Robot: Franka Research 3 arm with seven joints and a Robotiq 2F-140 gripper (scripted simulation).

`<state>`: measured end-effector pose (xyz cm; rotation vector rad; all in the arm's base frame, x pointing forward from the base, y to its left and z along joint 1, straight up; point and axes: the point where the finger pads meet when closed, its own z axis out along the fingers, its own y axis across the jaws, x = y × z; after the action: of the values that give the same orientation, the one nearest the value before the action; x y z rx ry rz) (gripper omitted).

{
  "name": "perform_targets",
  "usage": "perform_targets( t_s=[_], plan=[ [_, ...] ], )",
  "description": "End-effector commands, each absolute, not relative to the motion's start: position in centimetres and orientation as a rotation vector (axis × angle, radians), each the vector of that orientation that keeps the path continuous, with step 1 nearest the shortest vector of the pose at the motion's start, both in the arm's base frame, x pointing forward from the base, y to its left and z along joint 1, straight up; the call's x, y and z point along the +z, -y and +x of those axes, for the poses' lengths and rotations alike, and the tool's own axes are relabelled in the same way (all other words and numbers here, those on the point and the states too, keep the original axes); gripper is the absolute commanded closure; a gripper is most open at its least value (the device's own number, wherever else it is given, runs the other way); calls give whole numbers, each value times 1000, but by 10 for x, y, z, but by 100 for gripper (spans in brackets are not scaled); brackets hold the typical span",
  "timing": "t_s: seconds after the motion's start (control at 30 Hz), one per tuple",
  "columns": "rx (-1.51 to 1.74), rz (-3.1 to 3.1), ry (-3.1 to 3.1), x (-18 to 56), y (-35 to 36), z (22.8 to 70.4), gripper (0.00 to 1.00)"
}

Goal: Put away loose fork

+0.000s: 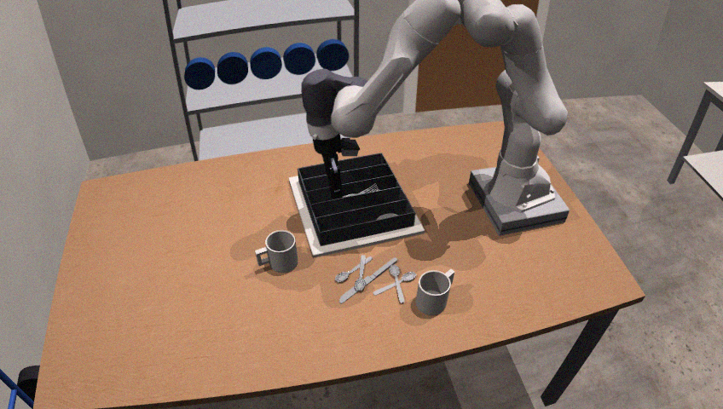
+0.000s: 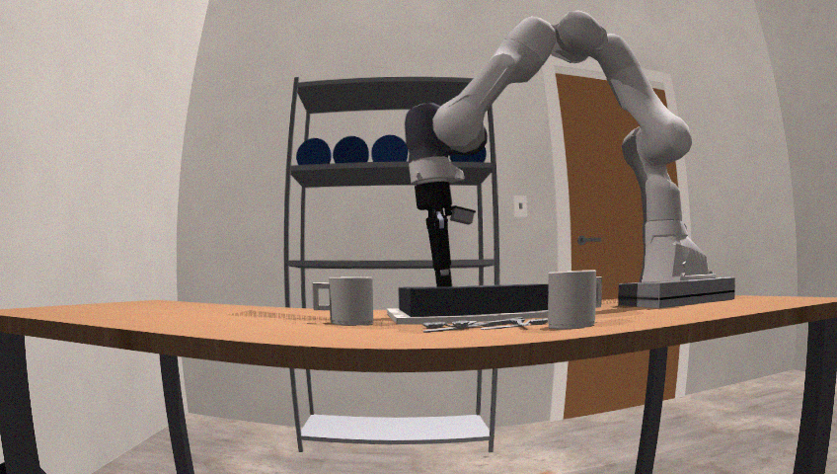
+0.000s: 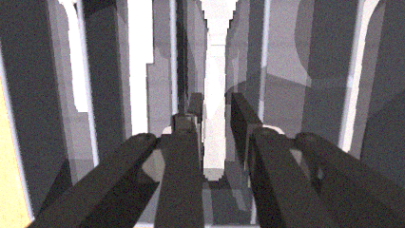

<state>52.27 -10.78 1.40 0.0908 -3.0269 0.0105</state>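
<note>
The black cutlery tray (image 1: 355,199) stands on a white mat in the middle of the table, with long slots across it. The forks (image 1: 364,190) lie in a middle slot, tines to the right. My gripper (image 1: 334,191) points straight down into that slot at its left end, also seen just above the tray rim in the exterior view (image 2: 443,276). In the wrist view a pale fork handle (image 3: 215,119) lies along the slot floor between my fingertips. The fingers stand slightly apart, with a thin gap on each side of the handle. A pale piece (image 1: 388,216) lies in the front slot.
Two grey mugs stand in front of the tray, one at the left (image 1: 280,250) and one at the right (image 1: 433,291). Several spoons and a knife (image 1: 373,279) lie loose between them. The robot base (image 1: 517,194) is right of the tray. A shelf with blue discs (image 1: 266,63) stands behind the table.
</note>
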Motion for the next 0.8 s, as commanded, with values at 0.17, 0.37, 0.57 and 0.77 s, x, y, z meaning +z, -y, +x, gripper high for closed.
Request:
perform_targets(
  t_s=[0.17,0.37,0.57,0.77],
  plan=[
    [10,91,3023,34,108,522,76],
    [10,91,3023,61,108,522,76],
    [10,91,3023,89,107,522,76],
    [10,91,3023,105,107,522,76]
  ],
)
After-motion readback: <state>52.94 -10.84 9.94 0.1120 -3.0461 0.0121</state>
